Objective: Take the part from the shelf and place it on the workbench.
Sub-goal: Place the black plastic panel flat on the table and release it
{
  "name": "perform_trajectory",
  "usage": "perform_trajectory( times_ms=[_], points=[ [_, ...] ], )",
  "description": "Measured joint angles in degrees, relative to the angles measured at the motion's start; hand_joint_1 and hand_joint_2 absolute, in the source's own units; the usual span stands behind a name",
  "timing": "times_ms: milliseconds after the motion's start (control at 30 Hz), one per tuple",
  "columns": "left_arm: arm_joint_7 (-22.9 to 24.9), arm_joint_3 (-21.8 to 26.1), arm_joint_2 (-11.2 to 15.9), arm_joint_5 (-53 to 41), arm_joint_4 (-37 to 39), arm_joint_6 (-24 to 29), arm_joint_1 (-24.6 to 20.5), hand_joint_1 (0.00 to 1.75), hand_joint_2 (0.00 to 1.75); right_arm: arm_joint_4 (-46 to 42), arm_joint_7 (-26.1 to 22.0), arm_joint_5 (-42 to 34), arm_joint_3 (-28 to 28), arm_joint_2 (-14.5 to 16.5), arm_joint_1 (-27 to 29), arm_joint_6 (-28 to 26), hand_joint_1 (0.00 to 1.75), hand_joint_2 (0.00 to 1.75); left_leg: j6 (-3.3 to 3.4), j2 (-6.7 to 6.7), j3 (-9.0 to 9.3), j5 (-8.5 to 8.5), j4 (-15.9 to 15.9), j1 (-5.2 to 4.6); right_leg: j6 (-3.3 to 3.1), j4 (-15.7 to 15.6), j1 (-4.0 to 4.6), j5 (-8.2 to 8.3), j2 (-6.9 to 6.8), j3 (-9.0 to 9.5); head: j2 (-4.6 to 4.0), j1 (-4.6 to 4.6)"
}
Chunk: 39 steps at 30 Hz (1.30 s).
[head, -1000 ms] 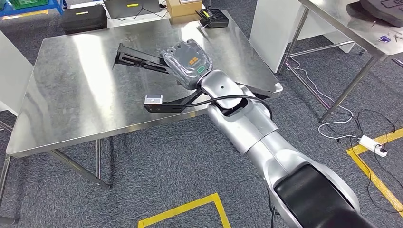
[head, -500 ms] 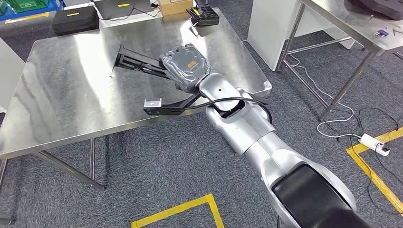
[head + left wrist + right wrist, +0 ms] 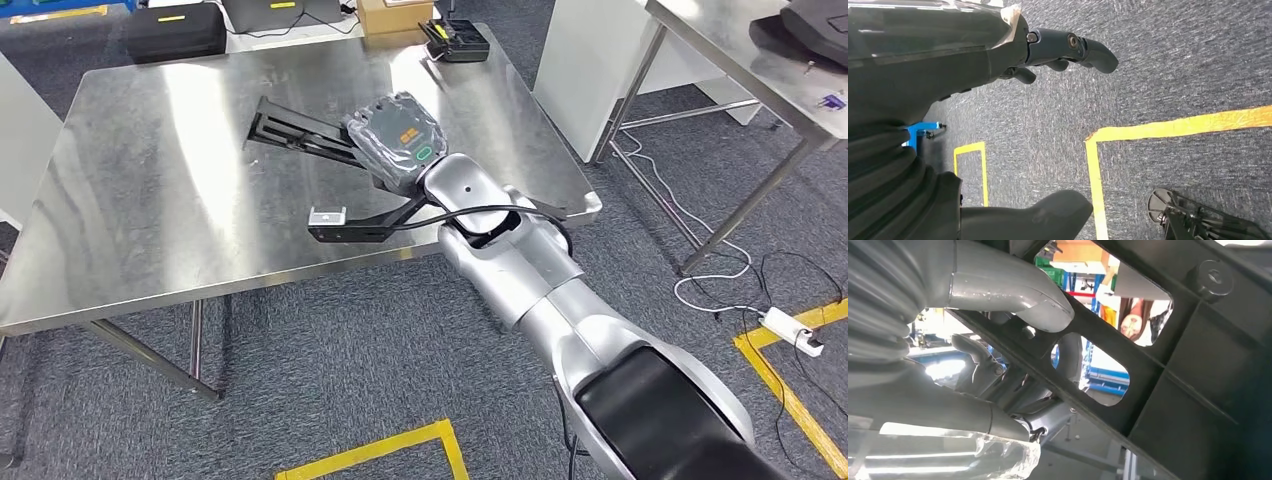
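Over the workbench point(image 3: 150, 180) near its front edge, the right hand point(image 3: 400, 140) grips the black part point(image 3: 290, 130) — stiff, light-looking plastic — around one thin bar.

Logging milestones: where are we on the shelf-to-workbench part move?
Done: the black part is off the shelf and over the steel workbench. In hand: the right hand grips it; in the right wrist view the fingers wrap its frame. Whether it touches the benchtop I cannot tell. Left: set it down, let go. The left hand holds nothing, over the floor.
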Motion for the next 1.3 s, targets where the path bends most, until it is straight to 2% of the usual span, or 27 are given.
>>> perform_trajectory(
  times_ms=[33, 100, 133, 167, 233, 333, 400, 467, 500, 533, 567, 600, 633, 700, 800, 833, 867, 900, 967, 1000, 1033, 1067, 1100, 1133, 1200, 1233, 1300],
  points=[
    [0.0, 0.0, -0.04, -0.01, 0.0, 0.0, 0.04, 0.0, 1.75, 0.08, -0.03, 0.03, 0.01, -0.1, 0.14, 0.0, 1.71, 1.75, -0.13, -0.23, 0.37, -0.34, 0.08, 0.0, 0.52, -1.25, -0.09, 1.38, 0.01, -0.06, 0.0, 0.0],
    [0.0, 0.0, -0.13, -0.01, 0.0, -0.01, 0.1, 0.0, 1.75, 0.14, -0.06, 0.01, 0.01, -0.16, 0.18, 0.0, 1.71, 1.75, -0.54, -0.6, 1.18, -1.24, 0.4, 0.02, 1.4, -9.07, -0.3, 5.8, 0.01, 2.7, 0.0, 0.01],
    [0.0, 0.0, -0.16, -0.01, 0.0, -0.01, 0.1, 0.0, 1.75, 0.15, -0.07, -0.01, 0.01, -0.17, 0.11, -0.01, 1.71, 1.75, -0.84, -0.76, 1.39, -1.71, 0.61, -0.07, 1.47, -12.7, -0.29, 7.49, 0.03, 4.38, 0.0, 0.0],
    [0.0, 0.0, -0.17, -0.01, 0.0, -0.02, 0.08, 0.0, 1.75, 0.16, -0.07, -0.02, 0.01, -0.15, 0.05, -0.02, 1.71, 1.75, -1.13, -0.87, 1.51, -2.09, 0.8, -0.12, 1.18, -15.08, -0.28, 8.44, 0.06, 5.48, 0.0, -0.03],
    [0.0, 0.0, -0.21, -0.05, -0.01, -0.02, 0.05, 0.0, 1.75, 0.17, -0.09, 0.01, 0.01, -0.09, -0.02, -0.04, 1.71, 1.75, -1.75, -0.98, 1.55, -2.49, 0.82, -0.12, 0.19, -15.96, -0.07, 8.42, 0.11, 6.11, 0.0, -0.11],
    [0.01, 0.01, -0.14, -0.13, -0.05, 0.01, 0.11, 0.0, 1.75, 0.13, -0.1, 0.01, 0.01, 0.05, -0.2, -0.07, 1.71, 1.75, -2.77, -0.72, 1.51, -3.47, 1.6, 0.08, -0.99, -16.64, -0.66, 8.12, 0.14, 6.9, 0.0, -0.27],
    [-0.03, 0.02, -0.18, -0.16, -0.07, -0.04, 0.13, 0.0, 1.75, 0.11, -0.16, -0.01, 0.01, 0.2, -0.41, -0.09, 1.71, 1.75, -3.45, -0.34, -1.01, -5.65, 6.55, 0.34, -1.62, -17.0, -1.03, 7.73, 0.12, 7.77, 0.0, -0.54],
    [-0.07, 0.04, -0.21, -0.22, -0.07, -0.11, 0.14, 0.0, 1.75, 0.22, -0.33, -0.02, 0.07, 0.26, -0.37, -0.09, 1.71, 1.75, -4.01, -0.17, -5.57, -7.87, 14.08, 0.71, -1.98, -17.01, -1.04, 7.13, 0.06, 8.41, 0.0, -0.66],
    [-0.08, 0.05, -0.21, -0.27, -0.07, -0.11, 0.2, 0.0, 1.75, 0.32, -0.42, -0.02, 0.13, 0.26, -0.24, -0.1, 1.71, 1.75, -4.21, -0.09, -7.31, -7.8, 16.24, 0.88, -1.98, -17.0, -1.06, 6.78, 0.04, 8.79, 0.0, -0.65],
    [-0.09, 0.06, -0.21, -0.33, -0.07, -0.11, 0.26, 0.0, 1.75, 0.44, -0.48, -0.02, 0.19, 0.25, -0.13, -0.1, 1.71, 1.75, -4.34, 0.01, -8.1, -6.62, 16.36, 1.02, -1.86, -16.99, -1.1, 6.39, 0.04, 9.24, 0.0, -0.66],
    [-0.09, 0.07, -0.2, -0.37, -0.07, -0.1, 0.32, 0.0, 1.75, 0.52, -0.51, -0.02, 0.24, 0.25, -0.07, -0.11, 1.71, 1.75, -4.41, 0.17, -7.67, -4.4, 14.16, 1.16, -1.68, -16.99, -1.19, 5.98, 0.05, 9.78, 0.0, -0.66],
    [-0.1, 0.07, -0.19, -0.43, -0.07, -0.1, 0.35, 0.0, 1.75, 0.57, -0.54, -0.02, 0.27, 0.27, -0.06, -0.12, 1.71, 1.75, -4.46, 0.42, -6.34, -1.66, 10.38, 1.29, -1.44, -17.0, -1.29, 5.54, 0.05, 10.36, 0.0, -0.66],
    [-0.11, 0.08, -0.19, -0.48, -0.07, -0.09, 0.34, 0.0, 1.75, 0.6, -0.56, -0.03, 0.28, 0.3, -0.12, -0.13, 1.71, 1.75, -4.48, 0.67, -4.77, 0.22, 6.7, 1.23, -1.14, -17.03, -1.23, 5.11, 0.07, 10.86, 0.0, -0.69],
    [-0.13, 0.09, -0.21, -0.56, -0.05, -0.09, 0.29, 0.0, 1.75, 0.62, -0.58, -0.07, 0.29, 0.37, -0.25, -0.15, 1.71, 1.75, -4.48, 1.05, -2.61, 1.68, 2.23, 0.92, -0.62, -17.09, -0.94, 4.56, 0.1, 11.37, 0.0, -0.77],
    [-0.14, 0.09, -0.24, -0.57, -0.04, -0.08, 0.26, 0.0, 1.75, 0.63, -0.6, -0.08, 0.29, 0.39, -0.35, -0.16, 1.71, 1.75, -4.38, 1.1, -2.13, 1.25, 1.59, 0.67, -0.42, -17.09, -0.7, 4.42, 0.13, 11.37, 0.0, -0.87],
    [-0.19, 0.09, -0.23, -0.58, -0.04, -0.07, 0.2, 0.0, 1.75, 0.64, -0.61, -0.08, 0.3, 0.37, -0.4, -0.19, 1.71, 1.75, -4.05, 1.1, -1.97, 0.99, 1.38, 0.63, -0.27, -17.22, -0.71, 4.36, 0.11, 11.37, 0.0, -0.91],
    [-0.25, 0.16, -0.23, -0.59, -0.06, -0.08, 0.18, 0.0, 1.75, 0.66, -0.64, -0.08, 0.31, 0.36, -0.44, -0.22, 1.71, 1.75, -3.34, 0.99, -1.51, 0.56, 1.06, 0.58, 0.18, -17.09, -0.63, 4.21, 0.07, 11.46, 0.0, -0.87],
    [-0.33, 0.28, -0.26, -0.59, -0.07, -0.09, 0.16, 0.0, 1.75, 0.72, -0.67, -0.09, 0.32, 0.32, -0.52, -0.31, 1.71, 1.75, -2.26, 0.8, -0.72, -0.15, 0.79, 0.42, 0.43, -13.93, -0.59, 3.48, 0.05, 9.78, 0.0, -0.71],
    [-0.53, 0.54, -0.29, -0.66, -0.09, -0.13, 0.2, 0.0, 1.75, 0.9, -0.72, -0.1, 0.34, 0.13, -0.46, -0.48, 1.71, 1.75, -0.31, 0.24, 1.1, -1.69, 0.45, 0.06, 0.62, -5.3, -0.45, 1.31, 0.02, 4.39, 0.0, -0.35],
    [-0.64, 0.61, -0.32, -0.69, -0.09, -0.18, 0.21, 0.0, 1.75, 1.02, -0.72, -0.11, 0.35, -0.03, -0.37, -0.55, 1.71, 1.75, 0.15, -0.03, 1.92, -2.44, 0.43, -0.16, 0.35, -1.23, -0.39, 0.37, 0.04, 1.17, 0.0, -0.23],
    [-0.81, 0.64, -0.32, -0.73, -0.09, -0.31, 0.26, 0.0, 1.75, 1.12, -0.72, -0.11, 0.36, -0.2, -0.21, -0.56, 1.71, 1.75, 0.24, -0.27, 2.6, -3.07, 0.42, -0.34, 0.33, -0.95, -0.26, 0.35, 0.05, -0.19, 0.0, -0.18],
    [-1.07, 0.68, -0.34, -0.75, -0.09, -0.52, 0.33, 0.0, 1.75, 1.2, -0.72, -0.12, 0.36, -0.36, -0.1, -0.57, 1.71, 1.75, 0.3, -0.46, 3.44, -3.77, 0.4, -0.55, 0.39, -2.75, -0.03, 1.27, 0.06, -0.47, 0.0, -0.14],
    [-1.38, 0.72, -0.38, -0.75, -0.09, -0.76, 0.41, 0.0, 1.75, 1.25, -0.72, -0.15, 0.35, -0.51, -0.07, -0.59, 1.71, 1.75, 0.32, -0.61, 4.36, -4.52, 0.39, -0.77, 0.5, -6.14, 0.23, 3.16, 0.06, 0.08, 0.0, -0.1],
    [-1.68, 0.77, -0.48, -0.75, -0.05, -0.94, 0.52, 0.0, 1.75, 1.31, -0.72, -0.17, 0.34, -0.68, -0.05, -0.61, 1.71, 1.75, 0.33, -0.69, 5.04, -5.25, 0.34, -0.91, 0.52, -10.18, 0.57, 6.15, 0.09, 1.03, 0.0, -0.07],
    [-2.07, 0.84, -0.63, -0.83, 0.02, -1.03, 0.54, 0.0, 1.75, 1.42, -0.72, -0.21, 0.34, -0.97, -0.03, -0.69, 1.71, 1.75, 0.03, -0.84, 6.36, -6.61, 0.06, -1.08, -0.29, -15.88, 1.17, 10.31, 0.23, 2.7, 0.0, -0.22],
    [-2.15, 0.86, -0.66, -0.87, 0.04, -0.99, 0.49, 0.0, 1.75, 1.47, -0.73, -0.21, 0.32, -1.09, -0.03, -0.74, 1.71, 1.75, -0.23, -0.9, 6.89, -6.87, -0.1, -1.04, -0.91, -17.2, 1.33, 11.17, 0.31, 3.3, 0.0, -0.22],
    [-2.17, 0.89, -0.51, -0.92, 0.0, -0.89, 0.37, 0.0, 1.75, 1.45, -0.73, -0.22, 0.27, -1.14, -0.1, -0.81, 1.71, 1.75, -0.82, -0.87, 7.15, -6.07, 0.61, -0.94, -2.02, -18.43, 1.14, 10.74, 0.38, 5.07, 0.0, -0.03]
  ],
)
